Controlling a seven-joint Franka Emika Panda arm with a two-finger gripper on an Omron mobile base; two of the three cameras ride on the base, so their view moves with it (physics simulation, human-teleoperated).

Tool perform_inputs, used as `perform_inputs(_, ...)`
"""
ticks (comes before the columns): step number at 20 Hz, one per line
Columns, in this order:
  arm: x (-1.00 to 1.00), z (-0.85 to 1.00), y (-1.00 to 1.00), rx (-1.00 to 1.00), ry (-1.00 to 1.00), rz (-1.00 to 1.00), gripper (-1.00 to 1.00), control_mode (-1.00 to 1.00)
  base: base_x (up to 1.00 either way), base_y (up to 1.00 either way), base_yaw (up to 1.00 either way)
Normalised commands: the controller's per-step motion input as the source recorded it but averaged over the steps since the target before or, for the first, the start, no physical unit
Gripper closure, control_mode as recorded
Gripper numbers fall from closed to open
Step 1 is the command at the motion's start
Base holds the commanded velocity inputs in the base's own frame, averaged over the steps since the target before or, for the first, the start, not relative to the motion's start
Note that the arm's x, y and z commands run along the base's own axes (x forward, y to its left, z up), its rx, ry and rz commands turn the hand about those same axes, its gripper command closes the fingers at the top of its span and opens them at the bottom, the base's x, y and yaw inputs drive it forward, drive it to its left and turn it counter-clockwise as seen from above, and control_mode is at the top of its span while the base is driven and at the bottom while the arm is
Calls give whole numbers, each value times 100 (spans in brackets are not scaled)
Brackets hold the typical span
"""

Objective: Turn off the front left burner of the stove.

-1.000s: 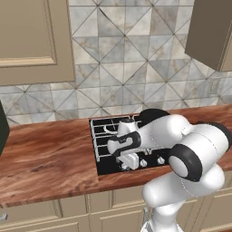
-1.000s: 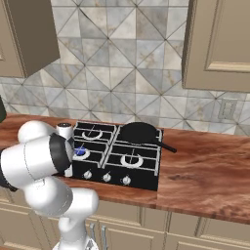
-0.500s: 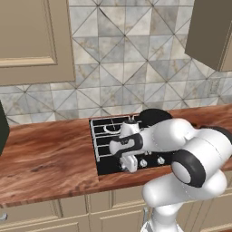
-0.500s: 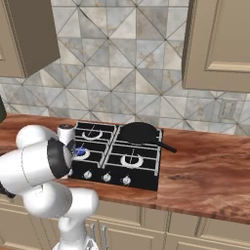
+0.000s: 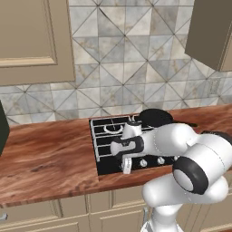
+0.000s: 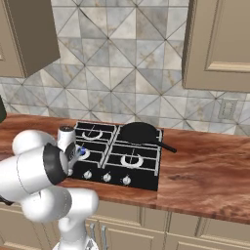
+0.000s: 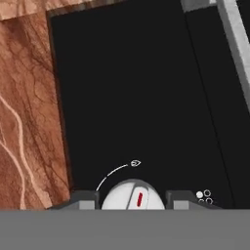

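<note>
The stove [image 5: 106, 156] is a black four-burner cooktop set in the wooden counter. Its front left burner [image 6: 82, 153] shows a blue flame just right of my arm; in the left base view my forearm covers it. My gripper [image 5: 126, 166] points down at the stove's front strip, over the leftmost silver knob. In the hand view the gripper [image 7: 132, 202] is open, and that knob [image 7: 133, 194], with a red mark, sits between the fingertips [image 7: 85, 201], narrow gaps showing on both sides. A white arc with a flame icon [image 7: 135, 163] is printed beside the knob.
A black frying pan [image 6: 139, 132] sits on the back right burner, handle pointing right. Three more knobs [image 6: 106, 177] run along the stove's front. Wooden counter [image 7: 24, 122] lies left of the stove. A dark object [image 5: 2, 131] stands at the far left.
The hand has sunk slightly toward the stove's front edge and the leftmost knob, and the elbow has swung right. The pan has not moved.
</note>
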Motion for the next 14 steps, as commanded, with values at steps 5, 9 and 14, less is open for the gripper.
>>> perform_inputs(5, 0, 0, 0, 0, 23, -83, 100, -100, 0, 0, 0)
perform_inputs(9, 0, -1, 0, -2, 21, -87, 100, -100, 0, 0, 0)
perform_inputs(14, 0, -16, 0, -9, 16, -95, 100, -100, 0, 0, 0)
